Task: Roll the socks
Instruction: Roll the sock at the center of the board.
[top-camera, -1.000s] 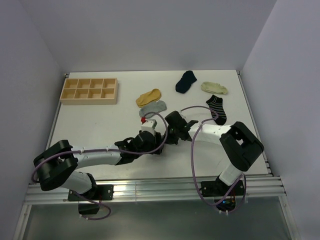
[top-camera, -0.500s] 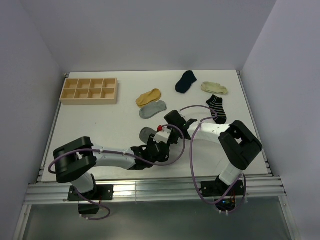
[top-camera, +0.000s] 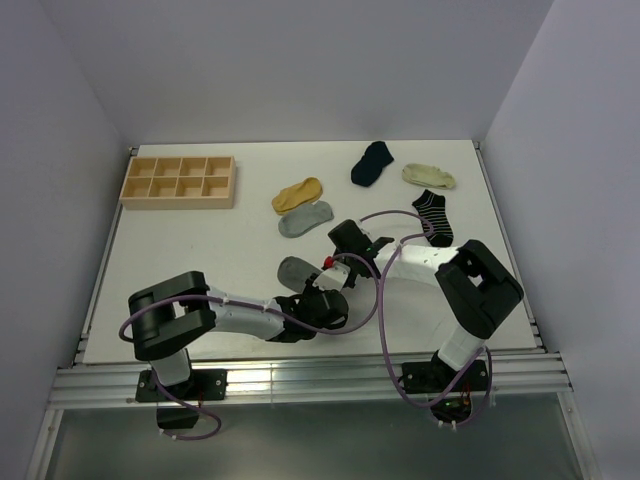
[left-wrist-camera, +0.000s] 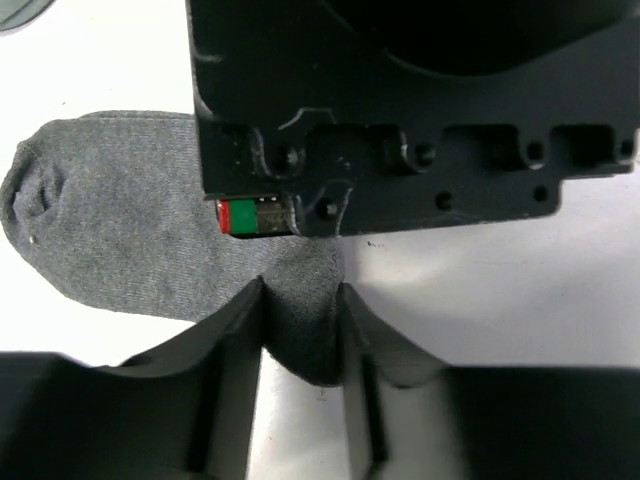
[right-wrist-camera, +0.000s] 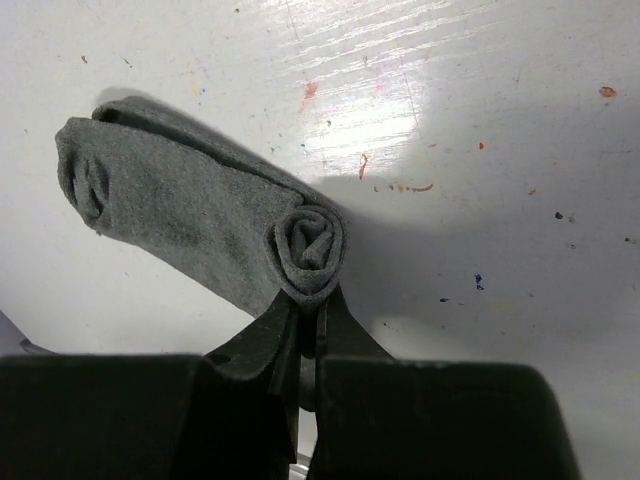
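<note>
While the white worktop looks unchanged, the left arm has swung its elbow inward and lies low and folded. The left end effector has narrowed onto the half-rolled dark grey fabric sock at the worktop's near middle. The right end effector, jaws pressed together, meets the roll.

Tray far left on the table, five socks along the back from the middle to the right, sixth sock near centre.
</note>
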